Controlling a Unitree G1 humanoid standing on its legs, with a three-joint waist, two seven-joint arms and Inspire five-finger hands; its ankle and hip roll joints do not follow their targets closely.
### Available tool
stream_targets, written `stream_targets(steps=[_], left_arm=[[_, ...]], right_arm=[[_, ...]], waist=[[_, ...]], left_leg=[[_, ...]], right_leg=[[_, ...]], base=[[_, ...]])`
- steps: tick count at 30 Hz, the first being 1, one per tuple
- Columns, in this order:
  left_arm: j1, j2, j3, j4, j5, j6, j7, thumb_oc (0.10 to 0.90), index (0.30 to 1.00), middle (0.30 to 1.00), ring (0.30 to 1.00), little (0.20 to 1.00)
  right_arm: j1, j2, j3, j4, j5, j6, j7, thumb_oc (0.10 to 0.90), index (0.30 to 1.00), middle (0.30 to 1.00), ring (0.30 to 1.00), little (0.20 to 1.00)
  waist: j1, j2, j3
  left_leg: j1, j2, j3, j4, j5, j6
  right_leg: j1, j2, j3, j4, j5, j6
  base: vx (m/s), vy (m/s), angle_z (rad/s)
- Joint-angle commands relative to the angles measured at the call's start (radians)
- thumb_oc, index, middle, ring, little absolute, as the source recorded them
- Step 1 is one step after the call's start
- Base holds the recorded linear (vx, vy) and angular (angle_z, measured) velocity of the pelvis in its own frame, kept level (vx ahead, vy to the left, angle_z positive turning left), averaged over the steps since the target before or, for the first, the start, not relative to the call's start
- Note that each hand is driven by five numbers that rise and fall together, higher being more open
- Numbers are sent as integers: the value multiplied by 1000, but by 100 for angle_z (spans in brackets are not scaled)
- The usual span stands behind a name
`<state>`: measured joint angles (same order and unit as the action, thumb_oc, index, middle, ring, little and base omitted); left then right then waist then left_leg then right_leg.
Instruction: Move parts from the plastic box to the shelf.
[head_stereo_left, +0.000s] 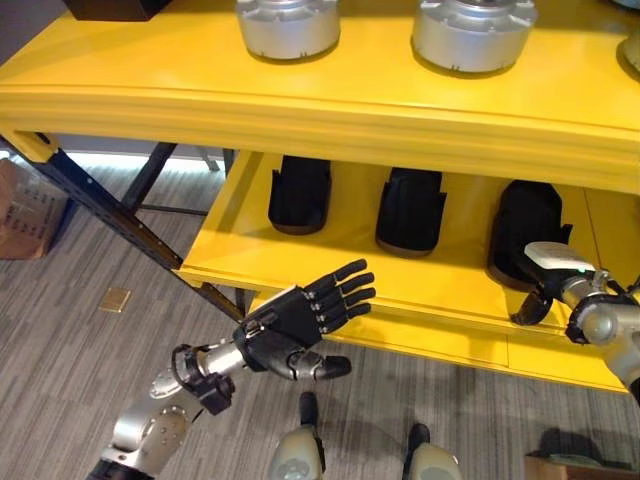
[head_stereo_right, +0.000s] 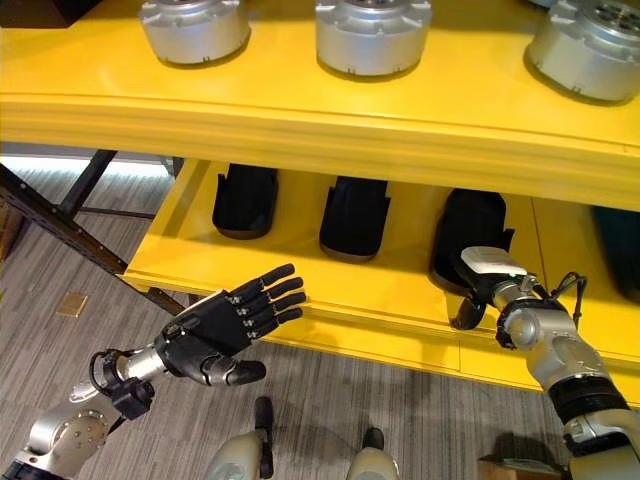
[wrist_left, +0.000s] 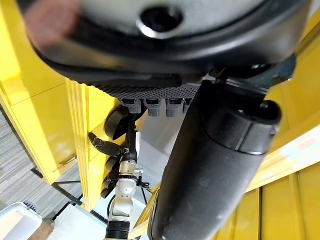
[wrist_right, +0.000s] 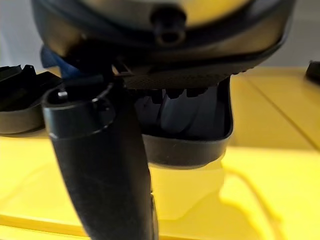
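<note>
Three black parts sit in a row on the lower board of the yellow shelf (head_stereo_right: 300, 290): the left black part (head_stereo_right: 245, 200), the middle black part (head_stereo_right: 354, 217) and the right black part (head_stereo_right: 471, 240), each apart from its neighbour and standing near the front of the board. The right robot hand (head_stereo_right: 487, 272) is at the right black part, its white-covered back lying over the part's front and a dark finger hanging down past the front edge of the shelf. In the right wrist view the same part (wrist_right: 185, 142) rests flat on the yellow board just beyond the hand's fingers; whether those fingers grip it or only touch it cannot be told.

The left robot hand (head_stereo_left: 300, 325) hangs in front of the shelf, above the level of its lower board, palm up, fingers straight and spread, thumb out to the side, holding nothing.

On the upper board stand round silver metal parts: one at the left (head_stereo_right: 195, 28), one in the middle (head_stereo_right: 372, 35) and one at the right (head_stereo_right: 590, 48). Below lies grey striped floor (head_stereo_left: 70, 360).
</note>
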<state>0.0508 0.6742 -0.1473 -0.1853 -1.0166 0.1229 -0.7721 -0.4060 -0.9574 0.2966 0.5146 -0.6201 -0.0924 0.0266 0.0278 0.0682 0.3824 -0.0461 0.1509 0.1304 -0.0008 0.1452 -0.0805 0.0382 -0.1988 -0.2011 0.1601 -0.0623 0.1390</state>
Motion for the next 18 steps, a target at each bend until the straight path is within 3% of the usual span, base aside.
stream_targets(steps=[1, 11, 12, 18], left_arm=[[-49, 12, 20, -116, -112, -99, -21, 900, 1000, 1000, 1000, 1000], [-57, 22, 3, -125, -123, -114, -7, 900, 1000, 1000, 1000, 1000], [-67, 27, -6, -130, -124, -125, 5, 900, 1000, 1000, 1000, 1000], [-78, 26, -11, -134, -127, -129, 17, 900, 1000, 1000, 1000, 1000]], right_arm=[[-125, -67, -36, 23, -116, 66, -179, 900, 1000, 1000, 1000, 1000], [-131, -77, -31, 28, -169, 104, -253, 900, 1000, 1000, 1000, 1000], [-134, -70, -30, 35, -168, 138, -261, 900, 1000, 1000, 1000, 1000], [-147, -60, -16, 77, -159, 172, -278, 900, 1000, 1000, 1000, 1000]], waist=[[21, -19, -40], [15, -11, -38], [13, -6, -33], [10, 1, -30]], left_leg=[[-6, 36, 27, 125, -139, -9], [-7, 31, 30, 123, -144, -7], [-12, 29, 29, 122, -143, -6], [-9, 26, 35, 115, -143, -6]], right_leg=[[-41, 15, -16, 85, -56, -57], [-55, 9, -13, 90, -57, -57], [-63, 7, -11, 92, -56, -57], [-70, 1, -9, 92, -55, -56]], base=[[4, 27, -3], [-5, 10, -2], [-53, 40, 0], [-16, 15, -4]])
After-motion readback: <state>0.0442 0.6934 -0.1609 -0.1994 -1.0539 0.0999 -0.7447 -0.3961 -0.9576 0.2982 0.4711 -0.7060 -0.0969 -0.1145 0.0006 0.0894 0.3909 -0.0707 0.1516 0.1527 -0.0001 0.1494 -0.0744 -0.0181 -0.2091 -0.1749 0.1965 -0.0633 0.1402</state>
